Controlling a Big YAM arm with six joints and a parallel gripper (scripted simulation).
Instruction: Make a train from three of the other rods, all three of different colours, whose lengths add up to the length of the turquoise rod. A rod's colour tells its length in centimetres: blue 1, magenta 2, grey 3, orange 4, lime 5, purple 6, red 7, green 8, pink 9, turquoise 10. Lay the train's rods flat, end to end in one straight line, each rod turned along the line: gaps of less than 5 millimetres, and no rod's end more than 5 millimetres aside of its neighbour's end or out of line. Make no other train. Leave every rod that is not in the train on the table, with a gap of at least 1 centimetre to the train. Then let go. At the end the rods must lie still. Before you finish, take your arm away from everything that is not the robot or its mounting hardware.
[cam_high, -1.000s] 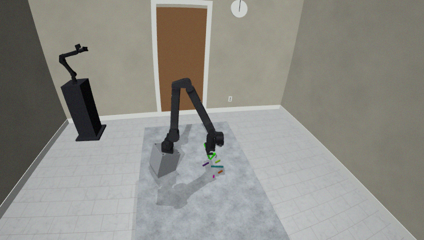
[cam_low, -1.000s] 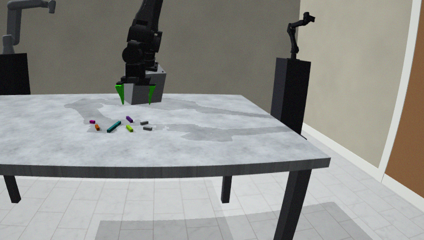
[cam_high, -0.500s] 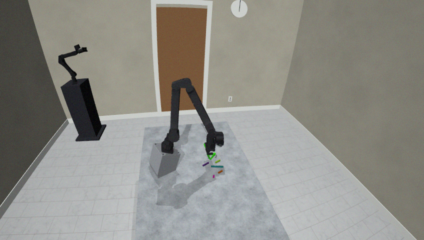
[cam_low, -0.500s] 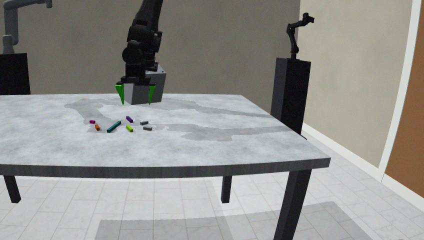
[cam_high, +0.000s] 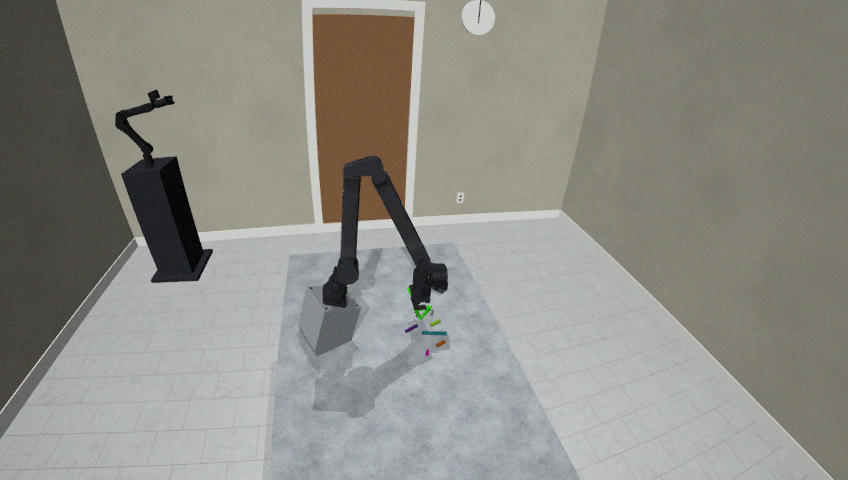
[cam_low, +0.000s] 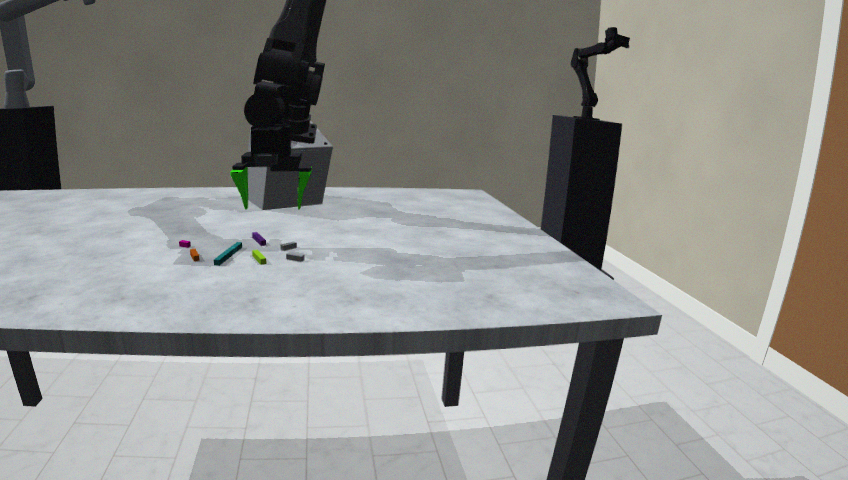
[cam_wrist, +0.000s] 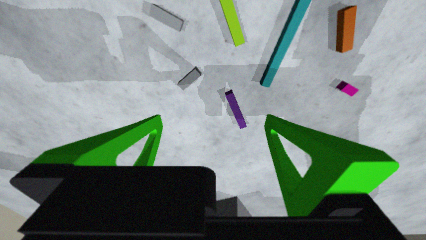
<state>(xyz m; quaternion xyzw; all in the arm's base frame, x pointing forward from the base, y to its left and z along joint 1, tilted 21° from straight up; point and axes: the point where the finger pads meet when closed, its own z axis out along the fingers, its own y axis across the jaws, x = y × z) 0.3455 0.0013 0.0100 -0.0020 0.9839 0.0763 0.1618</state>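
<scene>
The gripper (cam_wrist: 214, 131) hangs above the table (cam_low: 416, 297) with its jaws wide and holding nothing, so it can drop over a grey rod (cam_wrist: 235, 108) lying flat below.

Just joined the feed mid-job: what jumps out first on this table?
The wide-open hand with bright green fingers hangs empty above a scatter of small coloured rods. Beneath it the purple rod lies nearest; the long turquoise rod dominates the cluster, with lime, orange, magenta and two grey rods lying apart around it.
</scene>
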